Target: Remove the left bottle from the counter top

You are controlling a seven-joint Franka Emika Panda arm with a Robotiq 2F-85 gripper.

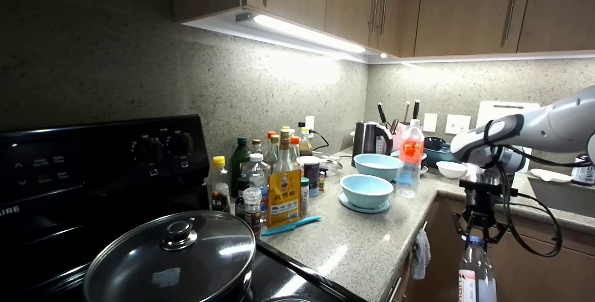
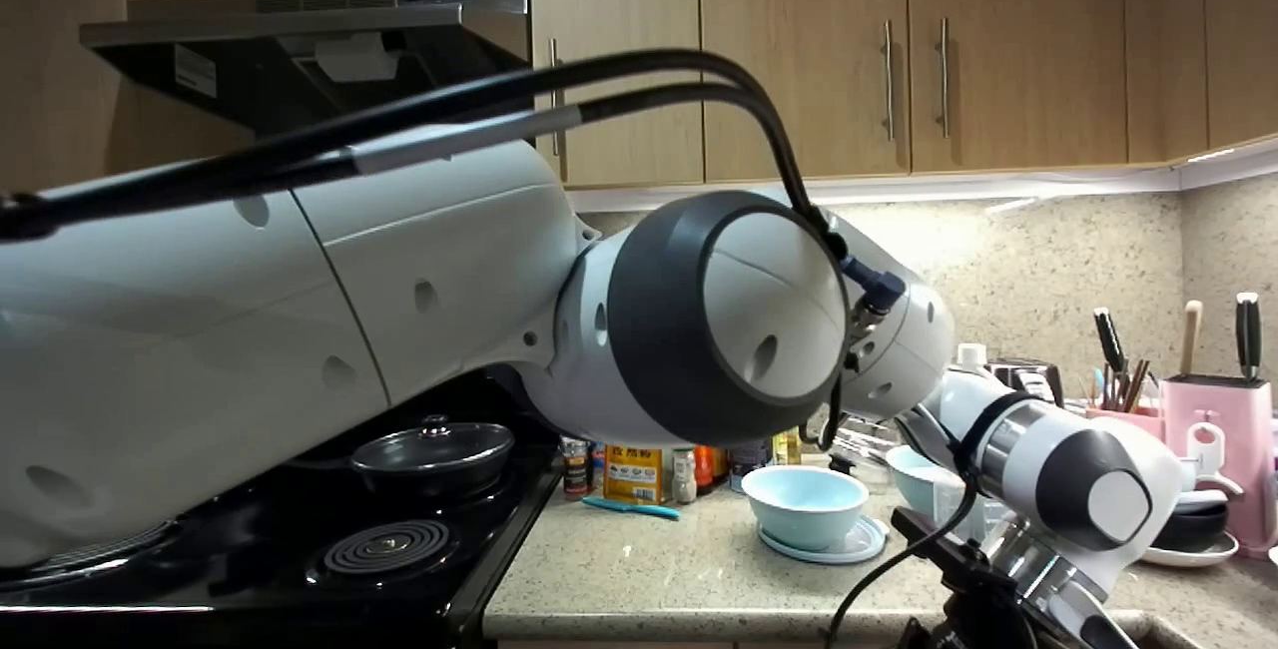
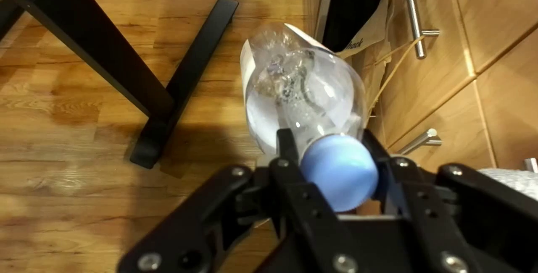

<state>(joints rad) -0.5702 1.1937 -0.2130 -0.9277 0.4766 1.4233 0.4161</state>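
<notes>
— So, where can the left bottle [image 1: 479,275] be spotted right now?

— Off the counter top [image 1: 358,237], tbh. It's held in the air out past the front edge, and in the wrist view wooden floor [image 3: 84,189] and cupboard fronts [image 3: 445,75] can be seen beyond it.

— OK, and the gripper [image 1: 475,241]? Spread, or is something being pinched?

— Pinched for sure. It's clamped on the bottle's top end, with the black fingers [image 3: 287,143] pressed in from either side. Whether the blue cap [image 3: 339,172] or the neck [image 1: 475,252] just under it is being squeezed can't really be told.

— Gotcha. Which way is it pointed?

— Cap up, base down. In an exterior view the long axis is seen close to vertical, only slightly leaned, and the lower end is cut off by the bottom of the view. In the wrist view the cap is turned toward the camera, and the body is seen stretched away from it, up and a bit to the left, foreshortened.

— What's parked on the counter top?

— A white-capped bottle [image 1: 412,152] with a red-orange label is stood upright there, near two pale blue bowls [image 1: 366,191].
</notes>
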